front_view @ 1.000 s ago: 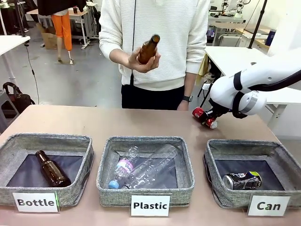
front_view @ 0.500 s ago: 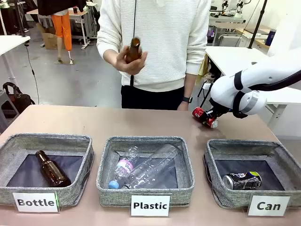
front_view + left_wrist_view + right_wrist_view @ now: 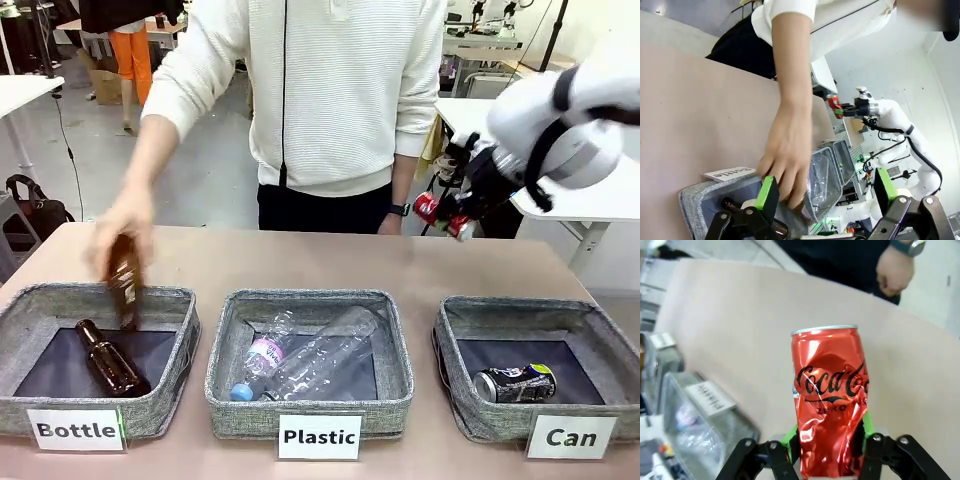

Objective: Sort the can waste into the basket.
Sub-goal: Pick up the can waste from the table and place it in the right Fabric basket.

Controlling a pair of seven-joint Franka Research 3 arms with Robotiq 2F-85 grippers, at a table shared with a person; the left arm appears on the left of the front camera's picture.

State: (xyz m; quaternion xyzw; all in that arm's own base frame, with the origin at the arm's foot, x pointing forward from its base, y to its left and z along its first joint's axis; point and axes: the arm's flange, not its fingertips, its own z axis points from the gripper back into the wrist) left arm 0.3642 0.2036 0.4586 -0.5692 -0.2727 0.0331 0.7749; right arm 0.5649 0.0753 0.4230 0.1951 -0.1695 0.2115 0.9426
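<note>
Left gripper [image 3: 822,192] spread wide, green pads [image 3: 767,192] well apart with nothing between them, hanging above the near-left corner of the worktop [image 3: 690,115]. Just past the pads, the person's hand [image 3: 786,152] reaching down into the grey basket labelled "Bottle" [image 3: 40,305]. Seen from the front, that hand [image 3: 122,222] blurred, holding a brown glass bottle [image 3: 125,283] upright over the back rim of this basket; another brown bottle [image 3: 110,358] lying inside on the dark lining. In the middle, the "Plastic" basket [image 3: 225,380] with clear plastic bottles [image 3: 315,355] lying across it. To the right, the "Can" basket [image 3: 455,400] with its white label [image 3: 571,437] at the front, and the black-and-silver can [image 3: 515,382] lying on its side inside. Raised well above the worktop, beyond the back rim of the "Can" basket, right gripper [image 3: 455,213] pinching the crushed red can [image 3: 436,213]. In the right wrist view, right gripper [image 3: 827,440] pressed on both sides of the red can [image 3: 829,400], can upright between the green pads, lettering "Coca-Cola Zero" facing the camera, bare worktop [image 3: 740,330] below it.
</note>
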